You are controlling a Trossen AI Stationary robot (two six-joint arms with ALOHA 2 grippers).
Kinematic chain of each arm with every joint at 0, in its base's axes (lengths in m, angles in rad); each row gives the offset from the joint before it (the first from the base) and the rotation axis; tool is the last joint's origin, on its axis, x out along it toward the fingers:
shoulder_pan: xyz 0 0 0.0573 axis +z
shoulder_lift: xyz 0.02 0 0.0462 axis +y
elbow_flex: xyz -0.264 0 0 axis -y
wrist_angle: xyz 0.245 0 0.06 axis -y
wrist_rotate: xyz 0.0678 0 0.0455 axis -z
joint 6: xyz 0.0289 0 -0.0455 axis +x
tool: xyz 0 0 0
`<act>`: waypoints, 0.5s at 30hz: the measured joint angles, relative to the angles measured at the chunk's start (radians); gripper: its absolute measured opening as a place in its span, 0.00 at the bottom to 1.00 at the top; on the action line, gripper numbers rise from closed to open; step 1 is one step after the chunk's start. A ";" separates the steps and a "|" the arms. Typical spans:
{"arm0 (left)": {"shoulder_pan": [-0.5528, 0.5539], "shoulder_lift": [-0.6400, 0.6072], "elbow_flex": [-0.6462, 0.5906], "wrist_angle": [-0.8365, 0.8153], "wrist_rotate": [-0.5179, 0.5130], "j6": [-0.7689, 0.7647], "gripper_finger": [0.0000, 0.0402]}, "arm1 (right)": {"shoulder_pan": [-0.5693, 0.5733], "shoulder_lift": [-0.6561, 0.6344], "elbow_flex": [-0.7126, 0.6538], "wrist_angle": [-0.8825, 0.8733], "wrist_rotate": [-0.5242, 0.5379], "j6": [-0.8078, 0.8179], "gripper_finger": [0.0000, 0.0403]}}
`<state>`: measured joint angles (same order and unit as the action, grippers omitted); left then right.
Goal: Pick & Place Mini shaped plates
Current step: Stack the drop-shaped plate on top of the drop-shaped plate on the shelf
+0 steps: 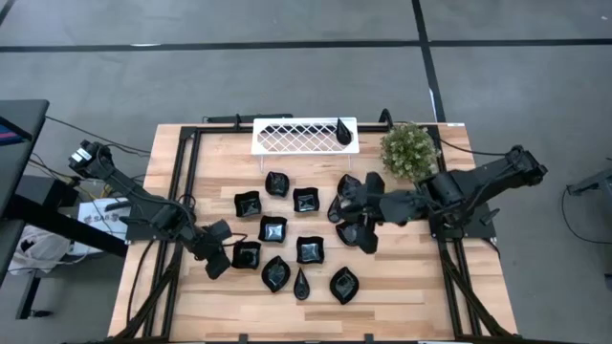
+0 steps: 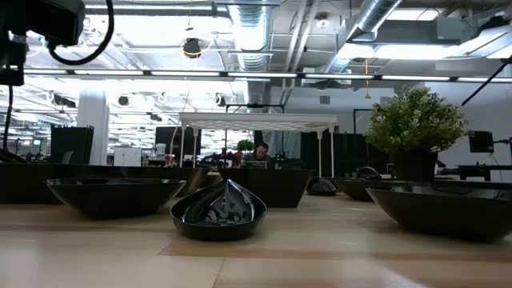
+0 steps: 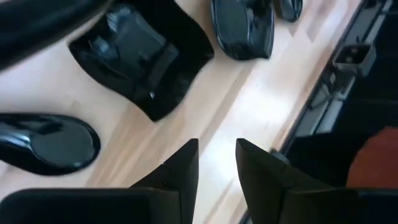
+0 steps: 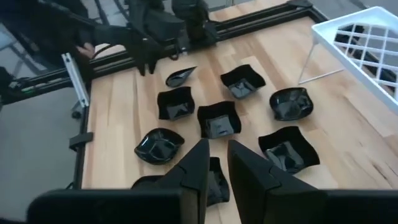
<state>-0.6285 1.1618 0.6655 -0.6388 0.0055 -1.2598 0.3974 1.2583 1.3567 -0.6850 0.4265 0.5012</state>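
From above, the table (image 1: 402, 287) is made of light wood planks with a smooth top. The mini shaped plates (image 1: 273, 229) are small, shiny and black. Most sit in a loose bunch in the middle of the table. Some are square with wavy edges, some look like leaves, and two look like water drops. One more drop-shaped plate (image 1: 343, 131) rests on the white tray (image 1: 296, 136), which has a criss-cross net top and stands at the far edge. A round, bushy green plant (image 1: 409, 149) stands beside the tray. The left gripper (image 1: 216, 256) sits low at the left side of the bunch, next to a square plate. The right gripper (image 1: 356, 210) is over the plates at the right side of the bunch.

From table height, the plates look like shallow black bowls. A drop-shaped one (image 2: 219, 212) with a raised point at its far end sits closest. The plant (image 2: 414, 122) is in a dark pot.

In the left wrist view, the two dark fingers (image 3: 177, 174) stand a little apart with only bare wood between them, holding nothing. A glossy square plate (image 3: 140, 53) lies just ahead.

In the right wrist view, the fingers (image 4: 193, 168) have a thin gap and hold nothing. Square and leaf plates (image 4: 219, 119) lie spread on the wood beyond them.
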 joint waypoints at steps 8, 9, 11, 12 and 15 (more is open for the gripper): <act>0.001 0.000 0.000 0.004 0.023 -0.058 0.27 | 0.114 0.010 0.001 0.005 0.038 0.117 0.13; 0.001 0.000 0.000 0.004 0.019 -0.058 0.27 | 0.131 0.011 0.001 0.005 0.050 0.128 0.13; 0.001 0.000 0.000 0.004 0.001 -0.059 0.29 | 0.166 0.013 0.001 0.005 0.081 0.145 0.13; 0.001 0.000 0.000 0.004 -0.004 -0.061 0.30 | 0.181 0.013 0.001 0.004 0.095 0.153 0.13; 0.001 -0.001 -0.005 0.007 -0.005 -0.069 0.34 | 0.219 0.019 0.001 0.005 0.131 0.178 0.13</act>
<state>-0.6275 1.1612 0.6602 -0.6317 0.0006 -1.3284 0.6166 1.2775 1.3575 -0.6797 0.5576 0.6788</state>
